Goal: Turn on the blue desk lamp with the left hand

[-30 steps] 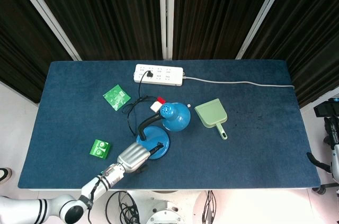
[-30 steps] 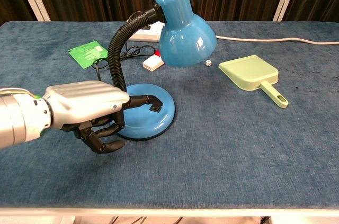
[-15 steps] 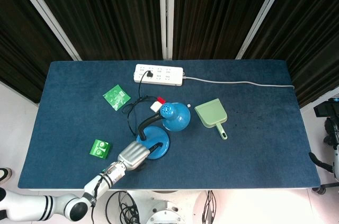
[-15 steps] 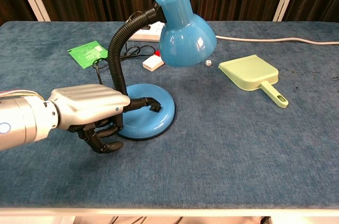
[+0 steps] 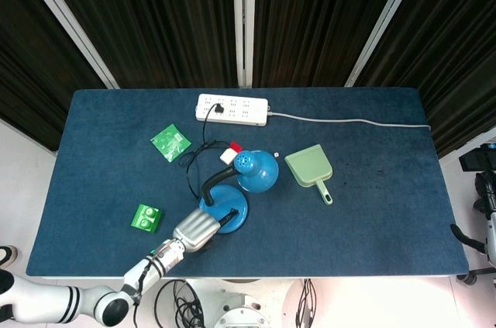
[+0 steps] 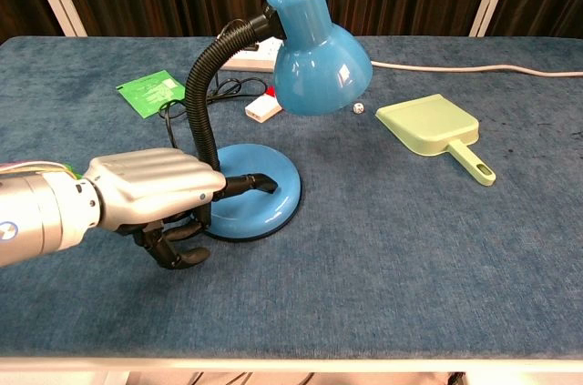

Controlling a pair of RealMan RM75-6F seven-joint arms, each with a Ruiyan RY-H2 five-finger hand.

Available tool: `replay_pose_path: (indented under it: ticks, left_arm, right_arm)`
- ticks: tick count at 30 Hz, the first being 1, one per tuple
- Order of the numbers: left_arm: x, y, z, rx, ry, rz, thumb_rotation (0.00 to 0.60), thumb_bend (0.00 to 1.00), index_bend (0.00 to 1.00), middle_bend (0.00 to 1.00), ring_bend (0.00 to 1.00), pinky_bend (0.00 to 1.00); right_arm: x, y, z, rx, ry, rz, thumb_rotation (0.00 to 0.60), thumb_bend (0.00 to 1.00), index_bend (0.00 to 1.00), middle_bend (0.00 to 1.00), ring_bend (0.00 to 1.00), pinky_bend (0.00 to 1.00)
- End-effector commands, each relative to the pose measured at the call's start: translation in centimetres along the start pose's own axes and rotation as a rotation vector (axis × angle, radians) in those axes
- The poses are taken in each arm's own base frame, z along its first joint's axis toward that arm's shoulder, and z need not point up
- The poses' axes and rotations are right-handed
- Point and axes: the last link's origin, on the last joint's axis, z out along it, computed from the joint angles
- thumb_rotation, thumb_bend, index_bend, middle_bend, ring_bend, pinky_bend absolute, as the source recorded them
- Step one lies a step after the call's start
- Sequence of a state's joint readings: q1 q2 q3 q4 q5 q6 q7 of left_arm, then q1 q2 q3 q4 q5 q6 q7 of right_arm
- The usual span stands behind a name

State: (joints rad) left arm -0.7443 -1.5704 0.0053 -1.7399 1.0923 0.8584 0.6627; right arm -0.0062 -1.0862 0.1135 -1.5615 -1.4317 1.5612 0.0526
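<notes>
While stretched over the near-left edge of the round base, left hand [image 6: 155, 189] holds nothing: one dark finger pointing out across the glossy blue desk lamp [image 6: 273, 103], the rest curled underneath. Can't make out a switch on the base from either view, so can't tell exactly what to press. Probably best to push straight down with that fingertip, gently, so as not to skid the lamp toward the pale green plastic dustpan [image 6: 430, 128]. Sits mid-table, shade unlit.
</notes>
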Motion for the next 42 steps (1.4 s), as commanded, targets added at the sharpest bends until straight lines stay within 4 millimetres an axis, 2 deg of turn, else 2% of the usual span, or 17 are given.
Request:
replay_pose_path:
  ticks: [1, 42]
  left_arm:
    - [-0.11, 0.03, 0.05, 0.003, -0.005, 0.005, 0.600, 0.41, 0.05, 0.85, 0.86, 0.94]
    - [-0.79, 0.49, 0.76, 0.004, -0.036, 0.001, 0.600, 0.41, 0.17, 0.85, 0.86, 0.94]
  right_arm:
    - [-0.01, 0.02, -0.03, -0.001, -0.001, 0.001, 0.600, 0.08, 0.00, 0.00, 0.00, 0.00]
    - [-0.35, 0.40, -0.07, -0.007, -0.015, 0.006, 0.600, 0.09, 0.00, 0.00, 0.00, 0.00]
